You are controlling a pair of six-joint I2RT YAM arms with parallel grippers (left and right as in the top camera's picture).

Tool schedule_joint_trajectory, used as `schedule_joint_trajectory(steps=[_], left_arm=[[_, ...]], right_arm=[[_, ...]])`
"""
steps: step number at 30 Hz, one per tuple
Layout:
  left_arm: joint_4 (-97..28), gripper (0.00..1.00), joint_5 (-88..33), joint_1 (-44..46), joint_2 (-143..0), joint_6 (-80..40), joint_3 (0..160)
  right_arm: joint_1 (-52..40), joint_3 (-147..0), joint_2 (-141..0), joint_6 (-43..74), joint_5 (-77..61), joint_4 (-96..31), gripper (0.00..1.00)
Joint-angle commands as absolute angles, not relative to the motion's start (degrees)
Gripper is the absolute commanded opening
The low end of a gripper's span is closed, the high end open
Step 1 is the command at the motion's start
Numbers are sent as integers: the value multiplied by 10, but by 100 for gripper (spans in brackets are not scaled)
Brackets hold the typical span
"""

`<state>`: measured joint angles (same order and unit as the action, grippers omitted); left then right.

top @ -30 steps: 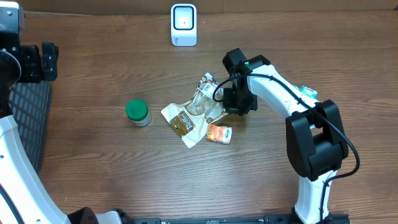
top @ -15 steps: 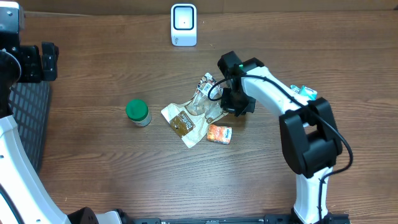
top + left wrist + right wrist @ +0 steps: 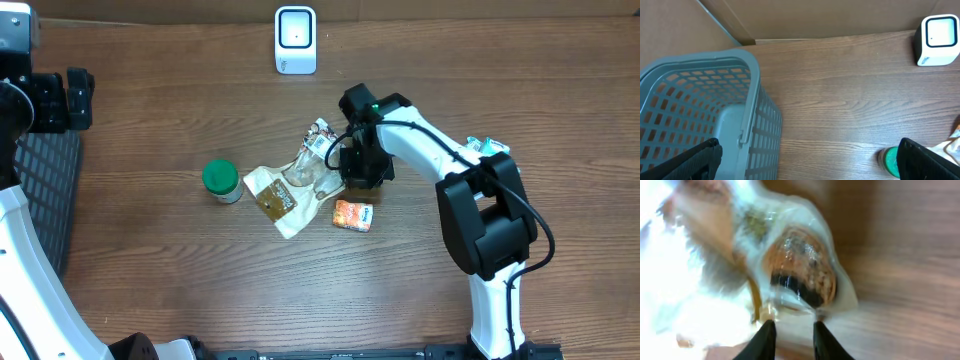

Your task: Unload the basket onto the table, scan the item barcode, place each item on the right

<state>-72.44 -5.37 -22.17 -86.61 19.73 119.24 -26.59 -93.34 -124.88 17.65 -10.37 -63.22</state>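
Sliding leftward, snack bag (image 3: 288, 187), right jaws narrow at its edge

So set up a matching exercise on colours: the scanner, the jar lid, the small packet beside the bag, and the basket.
Things:
1. scanner
2. jar lid
3. small packet
4. basket

Colours:
a. green
b. grey
c. white
d. orange

Pairs: 1-c, 2-a, 3-d, 4-b
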Motion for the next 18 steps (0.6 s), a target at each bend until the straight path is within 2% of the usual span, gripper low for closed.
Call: schedule_joint_trajectory(steps=[1, 3, 4, 5, 8, 10, 12, 14, 18], left_arm=[[-724, 100, -56, -225, -866, 206, 1194], [-724, 99, -55, -225, -866, 206, 1194], [-724, 99, -55, -225, -866, 206, 1194], [-724, 99, -55, -225, -866, 206, 1194], [-724, 100, -56, -225, -866, 206, 1194], [-724, 100, -56, -225, -866, 206, 1194], [-724, 100, -56, -225, -866, 206, 1194], [-724, 100, -56, -225, -866, 206, 1194], [-724, 100, -56, -225, -866, 206, 1194]], right_arm=[[-245, -1002, -1211, 38, -126, -691, 25], [-240, -1021, -1193, -46, -126, -748, 33], [-240, -1021, -1186, -91, -128, -776, 50], [-240, -1021, -1185, -121, -130, -796, 59], [-241, -1002, -1186, -159, -130, -798, 65], [-241, -972, -1187, -178, -130, -775, 64], [-239, -929, -1187, -185, -132, -740, 29], [-238, -898, -1187, -185, -147, -717, 29], [-237, -859, -1187, -203, -193, -696, 38]])
